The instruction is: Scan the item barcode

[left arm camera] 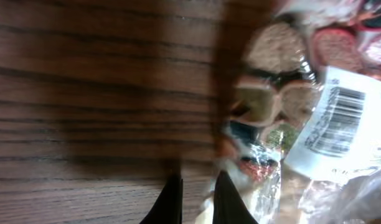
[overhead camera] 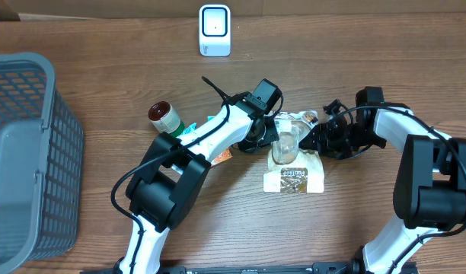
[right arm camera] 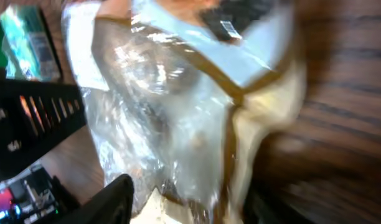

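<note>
At overhead centre, the clear crinkly plastic snack bag (overhead camera: 294, 173) lies on the counter between both arms, well below the white boxy scanner (overhead camera: 215, 30); scanning looks undone. Left wrist: left jaws pressed together at bottom, white barcode label (left arm camera: 337, 121) at right. Right wrist: bag fills frame; whether the right jaws are spread I cannot tell.

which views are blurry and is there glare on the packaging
Overhead: sharp, evenly lit, the snack bag clear. Left wrist: motion-blurred, dark shadow across the table, barcode label smeared but visible. Right wrist: blurred, glare streaks on the bag's plastic.
</note>
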Robot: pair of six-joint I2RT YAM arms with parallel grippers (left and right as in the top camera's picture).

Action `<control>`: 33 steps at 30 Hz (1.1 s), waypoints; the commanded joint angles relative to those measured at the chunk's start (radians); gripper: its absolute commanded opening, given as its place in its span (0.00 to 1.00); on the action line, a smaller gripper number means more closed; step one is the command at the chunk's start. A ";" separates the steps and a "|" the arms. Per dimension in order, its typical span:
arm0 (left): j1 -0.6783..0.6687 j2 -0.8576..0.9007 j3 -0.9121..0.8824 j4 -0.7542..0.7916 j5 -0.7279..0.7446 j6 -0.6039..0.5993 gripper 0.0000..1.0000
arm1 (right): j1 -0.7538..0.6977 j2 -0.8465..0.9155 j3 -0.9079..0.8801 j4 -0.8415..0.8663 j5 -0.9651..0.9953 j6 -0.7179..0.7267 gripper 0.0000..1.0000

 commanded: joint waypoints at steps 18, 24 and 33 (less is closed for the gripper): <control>-0.002 0.012 -0.037 0.006 0.053 -0.008 0.04 | 0.076 0.010 -0.140 0.248 -0.254 0.130 0.18; 0.006 0.012 -0.037 0.000 0.052 0.040 0.04 | 0.031 -0.008 -0.139 0.245 -0.279 0.130 0.04; 0.116 -0.043 0.040 -0.163 0.041 0.354 0.06 | -0.003 -0.196 -0.075 0.063 -0.293 0.044 0.04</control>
